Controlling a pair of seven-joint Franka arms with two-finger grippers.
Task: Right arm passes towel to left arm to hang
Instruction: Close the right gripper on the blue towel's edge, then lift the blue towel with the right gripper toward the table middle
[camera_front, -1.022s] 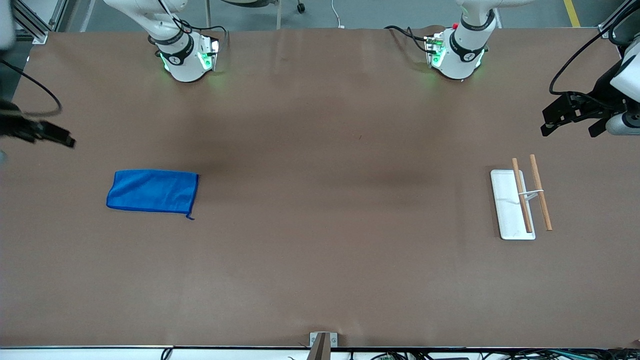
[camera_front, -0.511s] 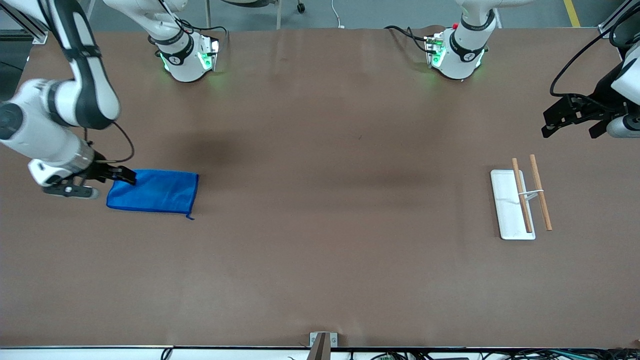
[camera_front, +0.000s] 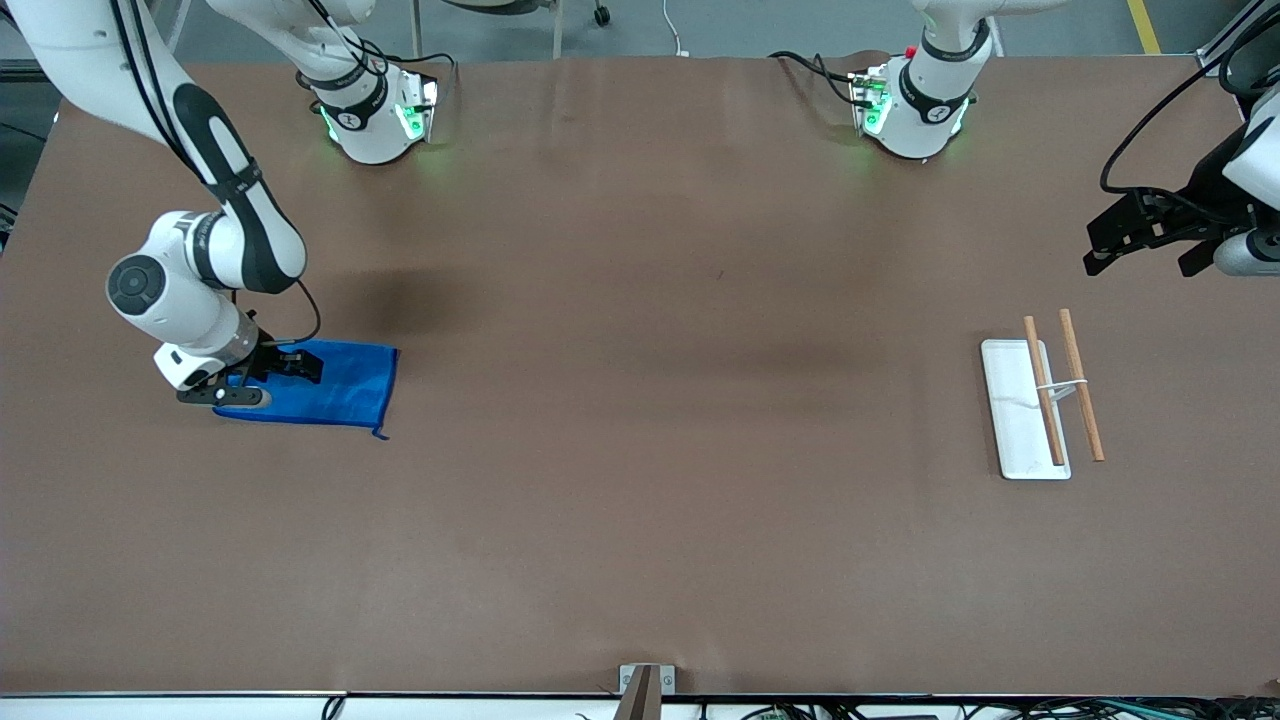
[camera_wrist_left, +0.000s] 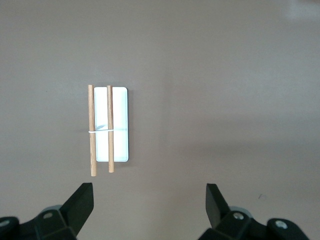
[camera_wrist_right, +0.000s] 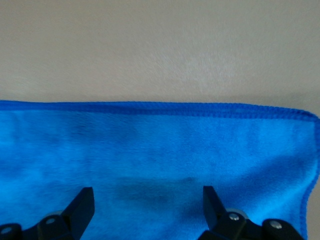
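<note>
The blue towel (camera_front: 330, 385) lies flat on the brown table toward the right arm's end. My right gripper (camera_front: 268, 380) is open and low over the towel's outer end, fingers spread. In the right wrist view the towel (camera_wrist_right: 160, 150) fills the frame between the fingertips (camera_wrist_right: 82, 202), its stitched hem showing against the table. My left gripper (camera_front: 1140, 240) is open and empty, waiting in the air at the left arm's end of the table. The left wrist view shows the white tray (camera_wrist_left: 111, 124) with two wooden rods (camera_wrist_left: 92, 130) below it.
The white tray (camera_front: 1010, 410) with two wooden rods (camera_front: 1080, 384) sits on the table toward the left arm's end. Both arm bases (camera_front: 372, 118) stand along the table edge farthest from the front camera. A metal bracket (camera_front: 645, 682) sits at the nearest edge.
My right arm has come almost straight down over the towel's outer end. The towel has not moved. The left arm has stayed still.
</note>
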